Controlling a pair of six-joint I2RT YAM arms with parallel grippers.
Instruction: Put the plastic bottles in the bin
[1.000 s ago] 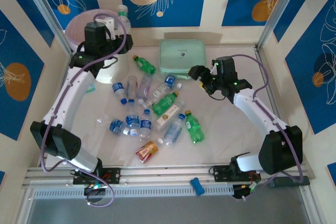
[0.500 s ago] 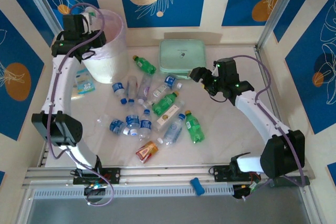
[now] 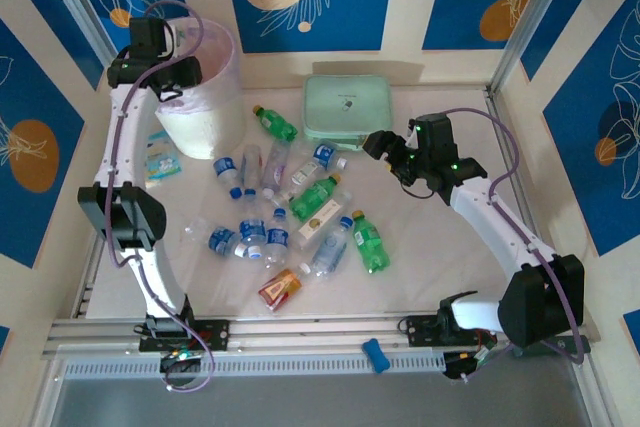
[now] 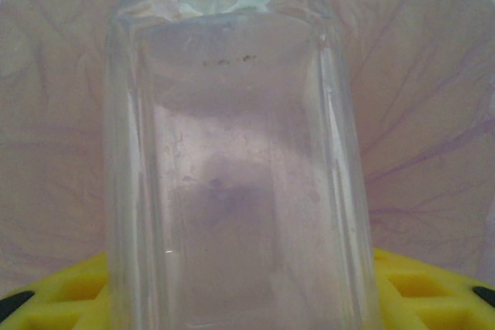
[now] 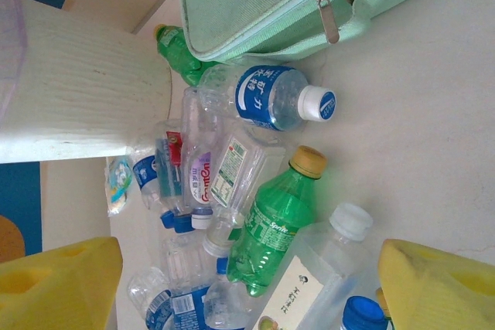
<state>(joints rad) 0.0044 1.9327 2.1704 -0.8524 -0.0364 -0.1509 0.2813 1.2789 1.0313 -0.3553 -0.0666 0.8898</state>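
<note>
My left gripper (image 4: 240,303) is shut on a clear plastic bottle (image 4: 232,152), its yellow fingers (image 4: 433,284) showing at either side of it. Behind the bottle is the bin's pinkish bag lining (image 4: 433,98). From above, the left gripper (image 3: 170,72) hangs over the rim of the bin (image 3: 205,107) at the back left. Several plastic bottles (image 3: 270,207) lie scattered mid-table, clear with blue caps and green ones (image 3: 313,195). My right gripper (image 3: 385,150) is open above the table, right of the pile. In the right wrist view the right gripper (image 5: 247,284) has a green bottle (image 5: 274,218) and a clear white-capped bottle (image 5: 317,276) under its gap.
A mint green zipped case (image 3: 347,107) lies at the back centre, touching a blue-labelled bottle (image 5: 271,98). A red-orange packet (image 3: 280,289) and a clear bottle with a white label (image 3: 320,219) sit among the bottles. A small wrapper (image 3: 160,155) lies left of the bin. Walls close the left, back and right.
The left arm has swung left over the bin and now reaches over the rim with the bottle. The right gripper has barely shifted.
</note>
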